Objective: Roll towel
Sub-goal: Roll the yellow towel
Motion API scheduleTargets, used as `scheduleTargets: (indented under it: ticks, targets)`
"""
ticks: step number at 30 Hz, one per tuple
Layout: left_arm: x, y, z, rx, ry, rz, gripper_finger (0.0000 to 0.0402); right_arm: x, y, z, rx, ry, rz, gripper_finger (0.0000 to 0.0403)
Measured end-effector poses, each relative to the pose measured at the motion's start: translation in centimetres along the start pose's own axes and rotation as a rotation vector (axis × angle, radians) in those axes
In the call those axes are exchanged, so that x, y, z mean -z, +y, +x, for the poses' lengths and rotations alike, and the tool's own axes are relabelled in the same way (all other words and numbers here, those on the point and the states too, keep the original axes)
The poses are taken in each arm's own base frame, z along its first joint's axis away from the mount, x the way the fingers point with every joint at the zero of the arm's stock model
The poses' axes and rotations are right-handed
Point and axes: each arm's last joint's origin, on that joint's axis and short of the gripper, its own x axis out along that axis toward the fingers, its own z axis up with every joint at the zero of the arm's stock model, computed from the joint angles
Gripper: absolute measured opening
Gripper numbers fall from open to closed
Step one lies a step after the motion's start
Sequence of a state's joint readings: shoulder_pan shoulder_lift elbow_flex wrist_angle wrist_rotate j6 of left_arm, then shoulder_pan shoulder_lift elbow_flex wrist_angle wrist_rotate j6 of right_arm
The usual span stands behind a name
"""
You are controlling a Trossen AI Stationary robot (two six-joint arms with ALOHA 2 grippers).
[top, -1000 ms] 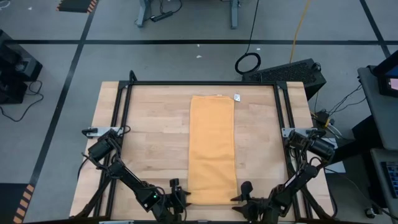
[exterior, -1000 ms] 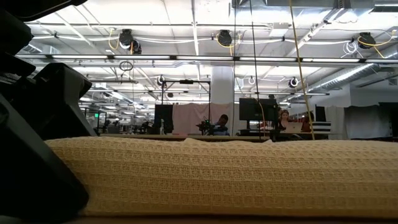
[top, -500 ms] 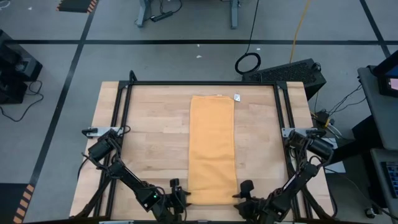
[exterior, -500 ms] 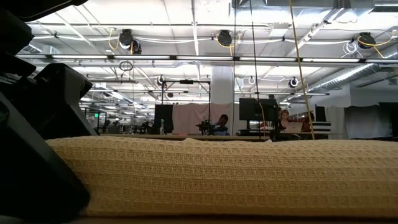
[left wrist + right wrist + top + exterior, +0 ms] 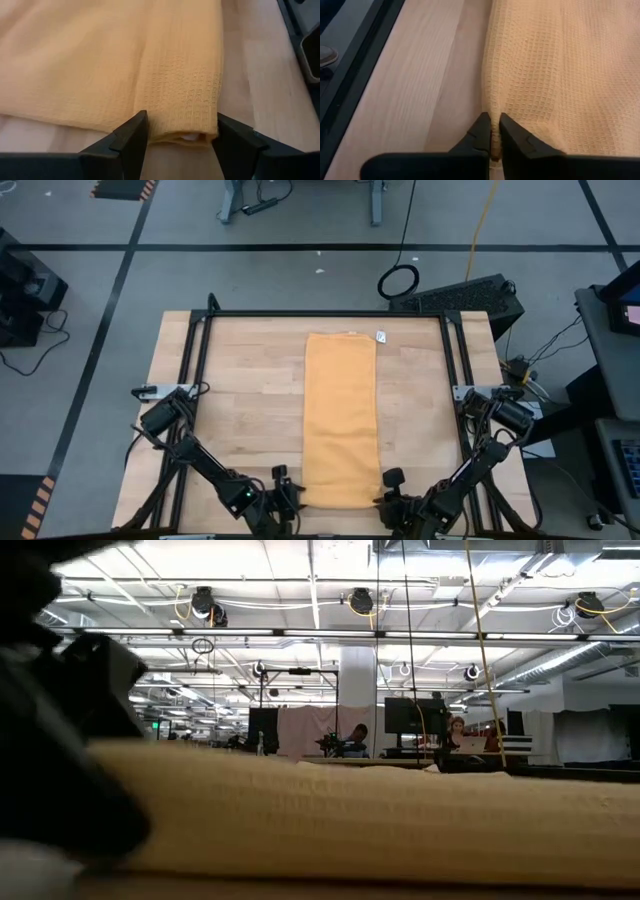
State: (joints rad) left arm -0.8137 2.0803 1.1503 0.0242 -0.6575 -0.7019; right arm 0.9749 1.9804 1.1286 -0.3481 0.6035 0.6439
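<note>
The mustard-yellow towel (image 5: 340,420) lies folded into a long strip down the middle of the table, its near end (image 5: 400,820) flat on the wood. My left gripper (image 5: 182,137) is open at the strip's near left corner (image 5: 185,131), one finger on each side of it. At the near right corner my right gripper (image 5: 494,137) is shut on the towel's edge. A small white tag (image 5: 381,336) shows at the far right corner. My left gripper straddles the folded near left corner (image 5: 200,134), coming in slanting down from the near side; I cannot tell whether its fingers touch the cloth. My right gripper pinches the towel's right long edge (image 5: 493,116) close to the near corner between its two fingers. It comes slanting down from the near side, along the edge. The cloth stands up in a thin ridge there; the towel otherwise lies on the table.
A black metal frame (image 5: 205,380) runs around the wooden table top (image 5: 250,400). Bare wood lies on both sides of the towel. A dark box (image 5: 470,295) stands beyond the far right corner.
My right gripper has shifted a little toward the towel's near right corner and turned. The towel lies where it was. My left gripper has risen slightly.
</note>
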Motion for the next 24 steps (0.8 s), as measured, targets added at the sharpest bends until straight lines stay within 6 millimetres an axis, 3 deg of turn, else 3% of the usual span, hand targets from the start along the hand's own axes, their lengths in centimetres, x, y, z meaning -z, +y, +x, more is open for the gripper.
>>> scheduleTargets:
  ticks: [4, 12, 24]
  targets:
    - [-1.5, -0.2, -2.1, 0.018, -0.026, -0.003, 0.0207, -0.1, -0.1, 0.1, 0.001, 0.003, 0.045, 0.0019]
    - [-1.9, -1.1, -5.5, 0.03, -0.062, 0.113, 0.0207, -0.2, -0.3, 0.3, -0.006, 0.015, 0.088, 0.0013]
    - [0.4, -2.7, -1.8, 0.026, -0.143, 0.294, 0.0207, -0.3, -0.5, 0.4, -0.011, 0.021, 0.094, 0.001]
